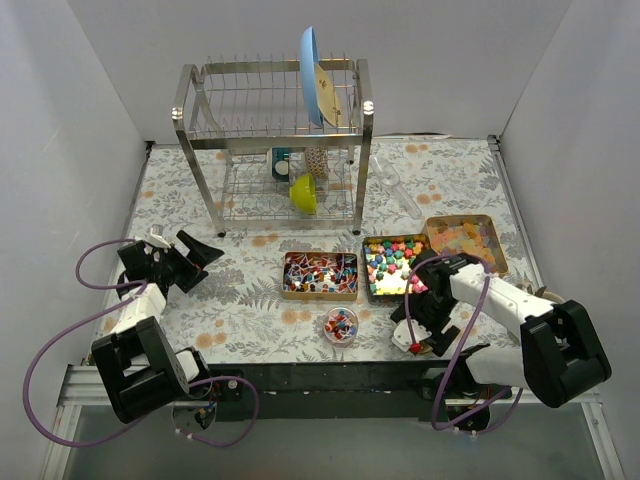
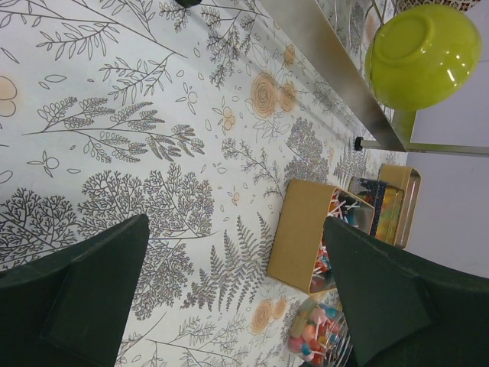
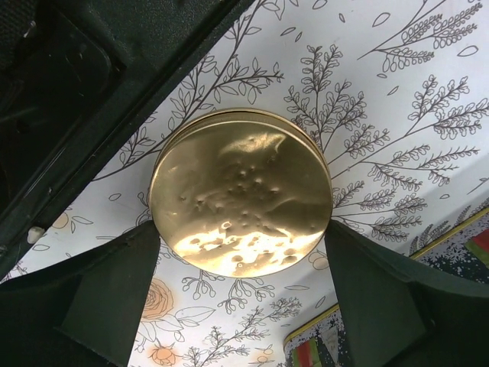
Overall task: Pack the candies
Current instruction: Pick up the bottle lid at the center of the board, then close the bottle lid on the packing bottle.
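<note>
The right hand (image 3: 243, 300) is released over the gold lid (image 3: 241, 191); the left hand (image 2: 233, 298), also released, is at nine o'clock from the candies (image 1: 320, 272).

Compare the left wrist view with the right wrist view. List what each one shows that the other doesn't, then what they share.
Left wrist only: the green bowl beside a metal rack bar, a gold tin of striped candies, and mixed candies in a small round dish.
Right wrist only: the round gold lid, lying between the right gripper fingers.
Both: the floral tablecloth and dark fingers spread wide; the left gripper is open too.
</note>
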You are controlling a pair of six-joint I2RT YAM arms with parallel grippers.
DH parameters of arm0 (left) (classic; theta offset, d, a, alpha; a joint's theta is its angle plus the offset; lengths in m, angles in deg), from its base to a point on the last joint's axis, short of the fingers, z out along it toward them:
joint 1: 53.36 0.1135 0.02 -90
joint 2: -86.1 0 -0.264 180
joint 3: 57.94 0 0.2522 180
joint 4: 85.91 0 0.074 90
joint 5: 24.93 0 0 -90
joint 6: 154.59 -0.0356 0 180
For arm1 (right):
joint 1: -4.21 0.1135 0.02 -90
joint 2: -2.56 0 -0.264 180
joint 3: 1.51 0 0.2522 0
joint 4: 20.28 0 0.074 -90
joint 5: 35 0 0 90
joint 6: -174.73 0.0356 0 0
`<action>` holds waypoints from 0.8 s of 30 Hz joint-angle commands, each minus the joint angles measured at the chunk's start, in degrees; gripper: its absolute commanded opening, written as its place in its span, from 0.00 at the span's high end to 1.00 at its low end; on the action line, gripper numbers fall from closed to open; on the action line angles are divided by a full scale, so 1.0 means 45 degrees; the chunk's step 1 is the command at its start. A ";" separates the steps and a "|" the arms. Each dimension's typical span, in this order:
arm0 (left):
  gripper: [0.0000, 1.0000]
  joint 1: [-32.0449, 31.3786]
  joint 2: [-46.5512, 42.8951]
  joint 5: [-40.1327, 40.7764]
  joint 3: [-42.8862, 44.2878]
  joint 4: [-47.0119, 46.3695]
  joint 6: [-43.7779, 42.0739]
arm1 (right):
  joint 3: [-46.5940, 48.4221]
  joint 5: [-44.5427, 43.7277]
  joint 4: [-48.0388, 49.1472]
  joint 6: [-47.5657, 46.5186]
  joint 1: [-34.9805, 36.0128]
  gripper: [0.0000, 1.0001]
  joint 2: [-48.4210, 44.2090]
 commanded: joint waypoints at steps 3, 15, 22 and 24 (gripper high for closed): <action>0.02 0.0101 -0.0089 -0.0205 -0.0128 -0.0327 -0.0032 | -0.0468 0.0530 0.0635 -0.0884 0.0079 0.05 -0.0576; 0.02 0.0082 -0.0265 -0.0224 -0.0303 -0.0385 0.0007 | -0.0254 0.0745 0.0400 0.0678 0.0313 0.06 0.0008; 0.02 0.0082 -0.0285 -0.0283 -0.0225 -0.0404 0.0124 | 0.1266 0.1349 -0.0437 0.1869 0.0411 0.24 0.0282; 0.02 0.0082 -0.0304 -0.0264 -0.0225 -0.0502 0.0280 | 0.2570 0.1778 -0.1351 0.2336 0.0411 0.24 0.0243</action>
